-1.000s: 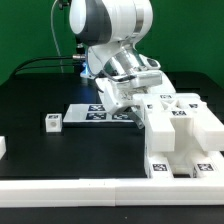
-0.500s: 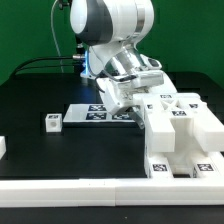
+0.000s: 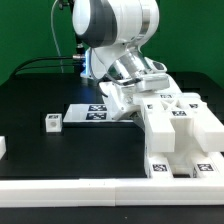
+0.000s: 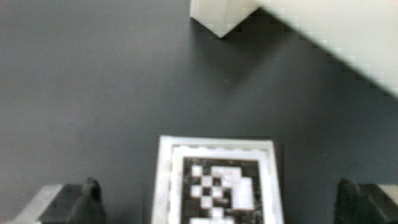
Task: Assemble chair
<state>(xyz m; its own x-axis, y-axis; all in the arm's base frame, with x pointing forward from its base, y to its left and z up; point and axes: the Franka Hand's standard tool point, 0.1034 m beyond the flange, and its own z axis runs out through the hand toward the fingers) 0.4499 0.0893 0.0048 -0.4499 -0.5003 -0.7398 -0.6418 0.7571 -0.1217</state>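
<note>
Several white chair parts (image 3: 180, 128) with marker tags lie stacked together at the exterior view's right. A small white tagged block (image 3: 52, 122) sits alone on the black table, left of centre. My gripper (image 3: 114, 101) hangs low over the table just behind the stacked parts. In the wrist view my gripper (image 4: 222, 205) is open and empty, with dark fingertips (image 4: 71, 203) at both lower corners. Between them, on the table below, lies a white tagged surface (image 4: 217, 185); it looks like a separate small part. A corner of a white part (image 4: 311, 45) shows beyond.
The marker board (image 3: 88, 113) lies flat left of the gripper. A white wall (image 3: 90, 190) runs along the front edge. Another white piece (image 3: 2, 146) pokes in at the exterior view's left edge. Cables trail behind the arm.
The arm's wrist has shifted slightly toward the exterior view's right. The parts on the table have not moved.
</note>
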